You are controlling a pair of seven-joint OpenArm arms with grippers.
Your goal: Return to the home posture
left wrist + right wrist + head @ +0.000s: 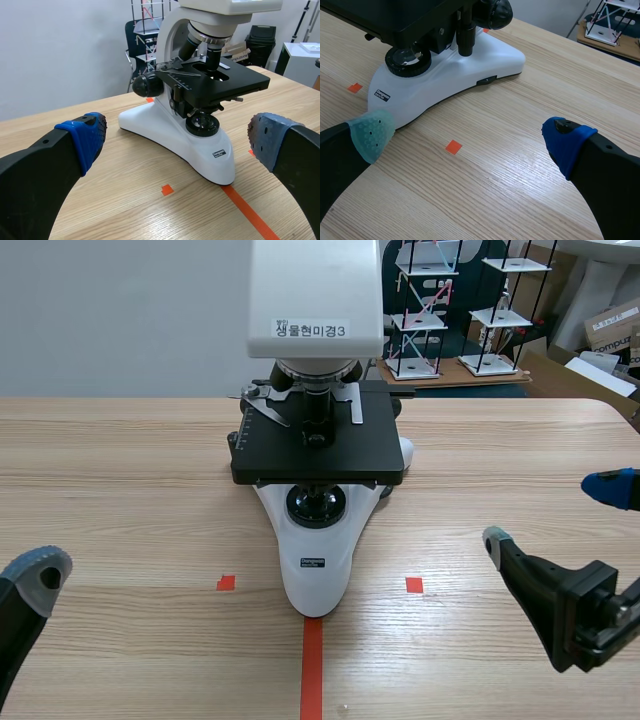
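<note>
Seemingly at final step: left hand [175, 137] and right hand [467, 140] wide, empty, flanking microscope [315, 440]; next, settle without touching it.

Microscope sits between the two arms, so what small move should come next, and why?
Probably draw both arms straight back toward their sides. The jaws of the left arm and right arm stand open and empty, apart from the microscope, so nothing needs releasing first.

Microscope [316, 455] head and one of the left fingers [38, 570] beyond the scene view's edges; base label [314, 562] print illegibly small.
</note>
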